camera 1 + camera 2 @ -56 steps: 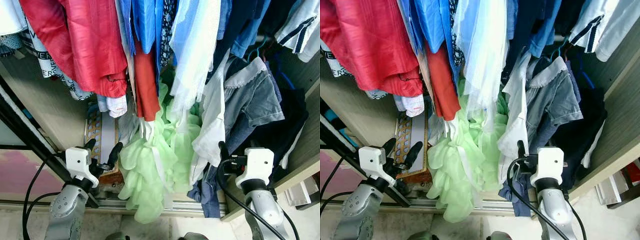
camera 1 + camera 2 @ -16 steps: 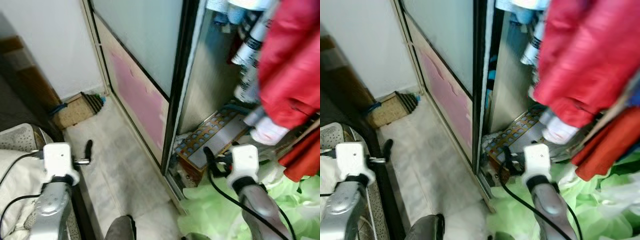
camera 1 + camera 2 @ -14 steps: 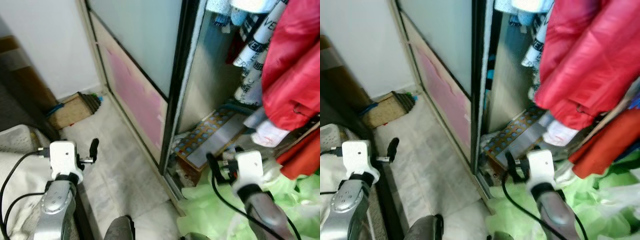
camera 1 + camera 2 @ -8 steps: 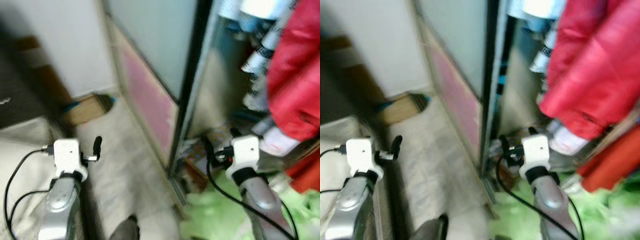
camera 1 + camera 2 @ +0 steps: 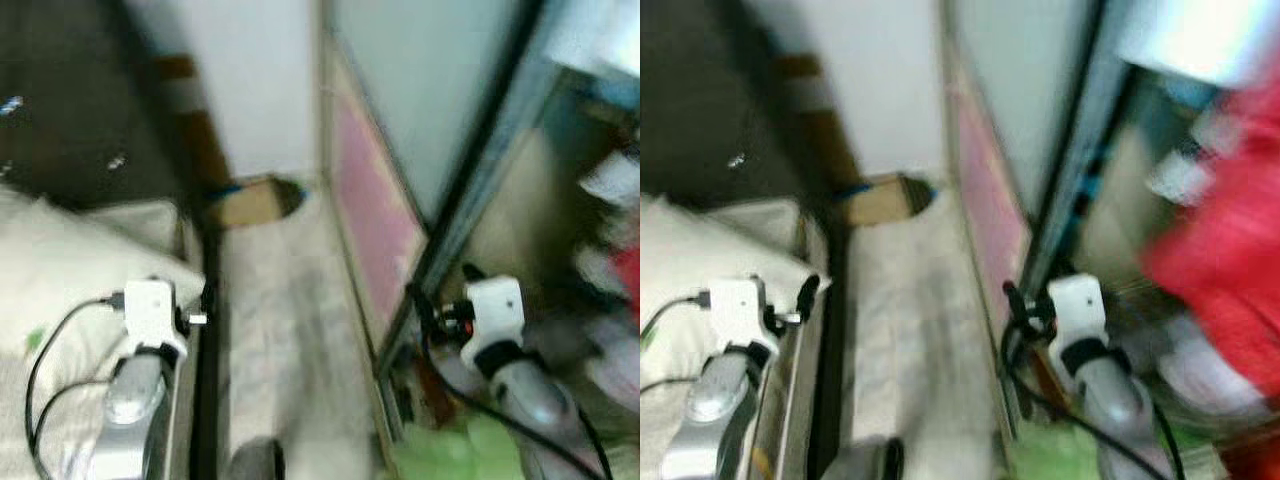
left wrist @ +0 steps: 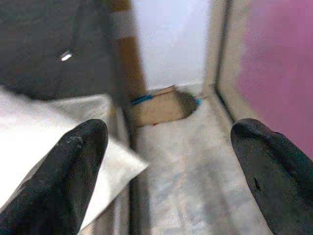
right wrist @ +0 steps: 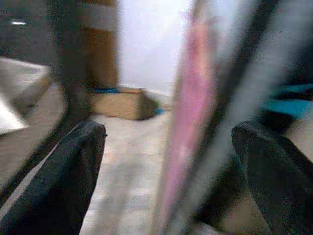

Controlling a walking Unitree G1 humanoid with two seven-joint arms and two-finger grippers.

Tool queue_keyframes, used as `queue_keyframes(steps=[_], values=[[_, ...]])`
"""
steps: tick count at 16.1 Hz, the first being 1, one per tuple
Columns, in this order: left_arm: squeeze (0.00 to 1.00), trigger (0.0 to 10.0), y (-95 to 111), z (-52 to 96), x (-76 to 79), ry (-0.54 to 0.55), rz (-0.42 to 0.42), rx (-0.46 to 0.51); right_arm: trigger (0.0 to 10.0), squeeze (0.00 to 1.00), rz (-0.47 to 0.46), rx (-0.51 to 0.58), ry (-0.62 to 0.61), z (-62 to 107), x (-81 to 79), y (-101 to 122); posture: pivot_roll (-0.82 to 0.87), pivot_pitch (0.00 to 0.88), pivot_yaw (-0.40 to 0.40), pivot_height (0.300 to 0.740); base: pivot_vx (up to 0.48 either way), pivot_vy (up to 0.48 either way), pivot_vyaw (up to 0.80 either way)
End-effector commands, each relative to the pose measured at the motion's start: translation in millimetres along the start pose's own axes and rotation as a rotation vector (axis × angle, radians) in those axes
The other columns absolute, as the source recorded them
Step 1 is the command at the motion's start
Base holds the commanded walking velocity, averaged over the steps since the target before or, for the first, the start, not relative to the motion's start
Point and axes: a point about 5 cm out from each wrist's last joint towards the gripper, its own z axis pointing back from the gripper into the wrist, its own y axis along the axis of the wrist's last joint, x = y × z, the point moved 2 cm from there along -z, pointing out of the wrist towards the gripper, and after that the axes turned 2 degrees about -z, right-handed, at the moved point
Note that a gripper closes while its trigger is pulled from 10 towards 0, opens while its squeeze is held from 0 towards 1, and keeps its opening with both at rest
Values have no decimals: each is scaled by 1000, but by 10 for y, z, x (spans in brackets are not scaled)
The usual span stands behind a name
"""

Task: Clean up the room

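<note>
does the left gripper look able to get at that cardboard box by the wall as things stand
Probably not yet. The left gripper is open and pointed along bare floor toward the cardboard box, with nothing between, but the box sits well ahead at the wall; the robot would likely need to walk closer.

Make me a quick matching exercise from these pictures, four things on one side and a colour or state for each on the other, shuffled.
Things:
1. cardboard box
2. wardrobe door panel
3. left gripper
4. garment on the wardrobe floor

Colours or states:
A. light green
B. open, holding nothing
C. brown
D. pink

Pairs: 1-C, 2-D, 3-B, 4-A
</note>
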Motion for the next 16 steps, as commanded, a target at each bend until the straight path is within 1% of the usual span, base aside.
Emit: queue_keyframes(steps=[1,2,3,4,6,8,10,11,13,15,16], values=[[0,10000,-8,27,-23,2,2,-8,10000,0,-35,-25,71,35,-64,-32,3,92,-17,740,0,0,794],[0,10000,-10,36,-36,3,-7,-6,10000,0,-56,-55,150,67,-129,-72,3,92,-17,740,0,0,794],[0,10000,-20,42,-44,5,-16,-8,10000,0,-76,-116,302,127,-235,-149,5,98,-18,740,0,0,800],[0,10000,-19,42,-43,3,-16,-9,10000,0,-84,-136,368,147,-278,-163,5,98,-18,740,0,0,800],[0,10000,-14,34,-27,-2,-21,-8,10000,0,-84,-155,448,171,-326,-164,5,98,-18,740,0,0,800],[0,10000,-13,31,-18,-6,-10,-8,10000,0,-95,-134,451,142,-329,-124,8,94,-21,740,0,0,800],[0,10000,-14,30,-21,0,12,-7,10000,0,-102,-96,434,61,-326,-41,13,91,-23,740,0,0,800],[0,10000,-11,29,-25,5,3,-5,10000,0,-86,-80,413,37,-307,-14,14,90,-26,740,0,0,800],[0,10000,0,26,-33,16,-12,2,10000,0,-91,-44,372,-34,-264,61,16,88,-27,740,0,0,794],[0,10000,2,16,-2,-14,19,5,10000,0,-88,-15,334,-105,-222,125,17,86,-28,740,0,0,794],[0,10000,17,9,3,-10,22,10,10000,0,-74,8,301,-163,-209,165,17,86,-28,740,0,0,794]])
